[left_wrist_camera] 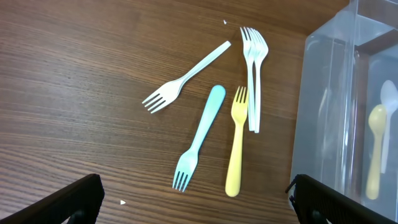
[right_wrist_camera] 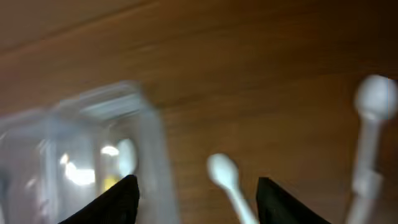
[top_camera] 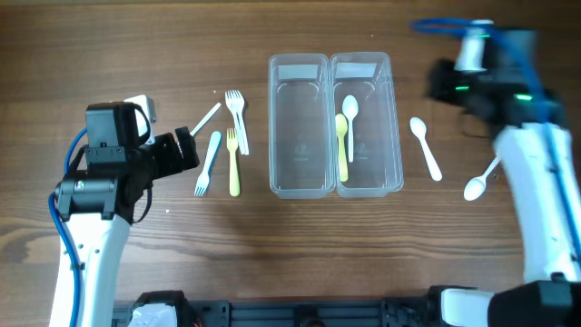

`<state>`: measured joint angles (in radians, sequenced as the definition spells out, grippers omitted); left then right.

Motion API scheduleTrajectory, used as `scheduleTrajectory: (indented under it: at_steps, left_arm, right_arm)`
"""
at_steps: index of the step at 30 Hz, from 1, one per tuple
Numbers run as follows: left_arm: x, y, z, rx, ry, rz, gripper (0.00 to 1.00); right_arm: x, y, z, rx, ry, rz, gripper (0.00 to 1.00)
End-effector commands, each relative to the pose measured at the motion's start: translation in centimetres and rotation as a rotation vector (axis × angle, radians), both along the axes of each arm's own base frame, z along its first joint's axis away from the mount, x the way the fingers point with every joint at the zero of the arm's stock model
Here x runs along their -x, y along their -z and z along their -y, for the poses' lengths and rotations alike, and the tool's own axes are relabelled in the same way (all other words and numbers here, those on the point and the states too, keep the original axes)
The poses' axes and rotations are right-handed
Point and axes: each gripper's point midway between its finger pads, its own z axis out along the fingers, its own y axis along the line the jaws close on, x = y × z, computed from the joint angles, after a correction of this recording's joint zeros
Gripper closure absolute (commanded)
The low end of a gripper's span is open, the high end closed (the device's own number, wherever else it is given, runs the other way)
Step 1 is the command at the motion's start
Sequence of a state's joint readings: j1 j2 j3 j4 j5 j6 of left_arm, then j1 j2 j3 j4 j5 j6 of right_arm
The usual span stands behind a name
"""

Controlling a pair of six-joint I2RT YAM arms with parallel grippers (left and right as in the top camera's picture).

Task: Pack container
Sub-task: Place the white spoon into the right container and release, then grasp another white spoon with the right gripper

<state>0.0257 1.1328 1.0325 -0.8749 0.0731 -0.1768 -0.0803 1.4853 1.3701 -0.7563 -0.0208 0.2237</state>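
Two clear containers stand side by side, touching, mid-desk [top_camera: 109, 54]. Right container [top_camera: 396, 136] holds a white spoon [top_camera: 349, 109] and a yellow spoon [top_camera: 342, 150]. Left of the left container [top_camera: 272, 136] lie a blue fork [top_camera: 210, 156], a yellow fork [top_camera: 233, 171] and white forks [top_camera: 238, 113]. To the right lies a loose spoon [top_camera: 427, 150], and farther right a second loose spoon [top_camera: 477, 185].

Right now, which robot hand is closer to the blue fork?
Left. The left hand sits just beside the blue fork; the right hand is far off, past both containers.
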Motion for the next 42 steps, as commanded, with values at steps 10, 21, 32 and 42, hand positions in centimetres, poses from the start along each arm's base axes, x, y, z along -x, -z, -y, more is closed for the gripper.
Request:
scheduleTrajectory:
  at_steps: [10, 21, 32, 42]
  left_arm:
    - [-0.3, -0.7, -0.2, -0.012, 0.006, 0.020, 0.00]
    - [-0.2, -0.5, -0.2, -0.012, 0.006, 0.011, 0.00]
    - [-0.2, -0.5, -0.2, -0.012, 0.006, 0.011, 0.00]
    - [-0.1, -0.5, -0.2, -0.011, 0.006, 0.009, 0.00]
  right_arm:
    - [7.6, 14.4, 12.8, -0.132, 0.456, -0.433, 0.47]
    - [9.2, 21.3, 13.8, -0.173, 0.529, -0.615, 0.47]
    - [10.2, 24.0, 14.1, -0.152, 0.550, -0.695, 0.69]
    - [10.1, 22.9, 13.1, -0.195, 0.530, -0.677, 0.96]
